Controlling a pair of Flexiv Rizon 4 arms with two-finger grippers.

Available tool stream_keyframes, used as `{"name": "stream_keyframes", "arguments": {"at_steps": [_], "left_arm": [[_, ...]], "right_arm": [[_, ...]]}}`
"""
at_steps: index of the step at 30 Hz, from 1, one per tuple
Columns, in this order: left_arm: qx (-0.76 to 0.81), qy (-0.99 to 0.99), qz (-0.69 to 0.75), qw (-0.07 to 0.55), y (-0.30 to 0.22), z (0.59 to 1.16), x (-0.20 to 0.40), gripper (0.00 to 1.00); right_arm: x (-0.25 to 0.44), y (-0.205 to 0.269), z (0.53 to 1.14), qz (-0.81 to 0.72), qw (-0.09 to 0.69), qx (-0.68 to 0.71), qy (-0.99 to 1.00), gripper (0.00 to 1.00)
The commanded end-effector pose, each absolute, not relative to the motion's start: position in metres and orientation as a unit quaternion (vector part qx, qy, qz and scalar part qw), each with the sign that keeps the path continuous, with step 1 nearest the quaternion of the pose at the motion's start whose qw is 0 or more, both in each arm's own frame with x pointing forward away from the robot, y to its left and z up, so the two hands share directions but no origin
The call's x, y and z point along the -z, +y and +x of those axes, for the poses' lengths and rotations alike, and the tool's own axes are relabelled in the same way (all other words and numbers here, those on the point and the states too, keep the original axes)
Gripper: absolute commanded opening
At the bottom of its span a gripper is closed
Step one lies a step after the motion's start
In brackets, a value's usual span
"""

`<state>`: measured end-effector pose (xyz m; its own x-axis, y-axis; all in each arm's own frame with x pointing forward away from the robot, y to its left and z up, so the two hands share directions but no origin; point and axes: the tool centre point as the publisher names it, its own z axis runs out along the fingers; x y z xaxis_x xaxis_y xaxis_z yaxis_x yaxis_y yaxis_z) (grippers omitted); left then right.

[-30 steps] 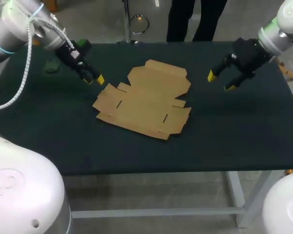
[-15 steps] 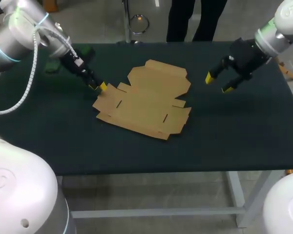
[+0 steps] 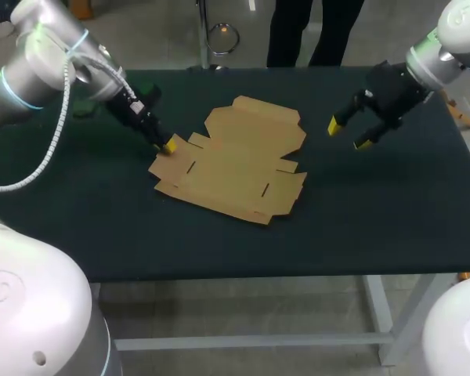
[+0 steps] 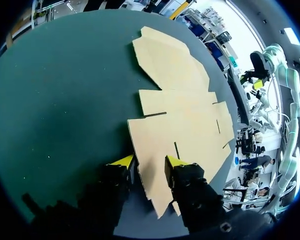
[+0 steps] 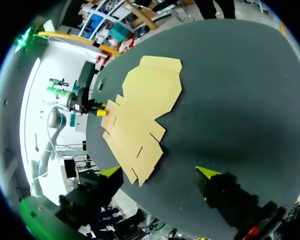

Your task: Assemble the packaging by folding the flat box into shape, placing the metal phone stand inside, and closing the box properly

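The box (image 3: 233, 160) lay flat on the table (image 3: 376, 219). The left gripper (image 4: 149, 161), fingers slightly apart, straddled its corner. The right gripper (image 3: 348, 135) hung wide apart, well clear.

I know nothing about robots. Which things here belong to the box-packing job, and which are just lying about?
Belong to the job:
- flat brown cardboard box blank, lying unfolded
- left arm's yellow-tipped fingers, open at the blank's corner
- right arm's fingers, open, apart from the blank

Just there:
- dark green table, only the work surface

Metal phone stand: not clearly visible.
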<state>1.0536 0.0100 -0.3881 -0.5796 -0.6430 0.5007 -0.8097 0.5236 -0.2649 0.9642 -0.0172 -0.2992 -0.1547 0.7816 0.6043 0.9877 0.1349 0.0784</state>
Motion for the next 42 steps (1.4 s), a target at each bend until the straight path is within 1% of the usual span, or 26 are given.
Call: {"name": "stream_keyframes", "arguments": {"at_steps": [1, 10, 23, 30, 39, 40, 41, 42], "left_arm": [[-0.236, -0.853, 0.434, 0.166, 0.007, 1.047, 0.389, 0.0], [-0.249, -0.835, 0.465, 0.156, 0.006, 1.038, 0.383, 0.0], [-0.281, -0.758, 0.569, 0.15, 0.011, 1.012, 0.373, 0.0], [-0.297, -0.727, 0.596, 0.171, 0.017, 0.999, 0.375, 0.0], [-0.296, -0.707, 0.618, 0.176, 0.017, 0.986, 0.383, 0.0], [-0.293, -0.708, 0.617, 0.178, 0.017, 0.986, 0.383, 0.33], [-0.29, -0.711, 0.615, 0.179, 0.018, 0.986, 0.383, 0.73], [-0.288, -0.715, 0.611, 0.177, 0.018, 0.987, 0.383, 0.95]], "right_arm": [[0.301, -0.019, 0.967, -0.61, 0.221, 0.236, -0.723, 1.0], [0.303, -0.021, 0.968, -0.607, 0.225, 0.238, -0.724, 1.0], [0.306, -0.025, 0.971, -0.603, 0.231, 0.24, -0.725, 1.0], [0.305, -0.027, 0.972, -0.601, 0.231, 0.24, -0.727, 1.0], [0.306, -0.028, 0.97, -0.601, 0.232, 0.239, -0.727, 1.0], [0.306, -0.028, 0.97, -0.6, 0.233, 0.238, -0.727, 1.0], [0.306, -0.027, 0.97, -0.6, 0.232, 0.238, -0.728, 1.0], [0.306, -0.027, 0.97, -0.6, 0.232, 0.237, -0.728, 1.0]]}}
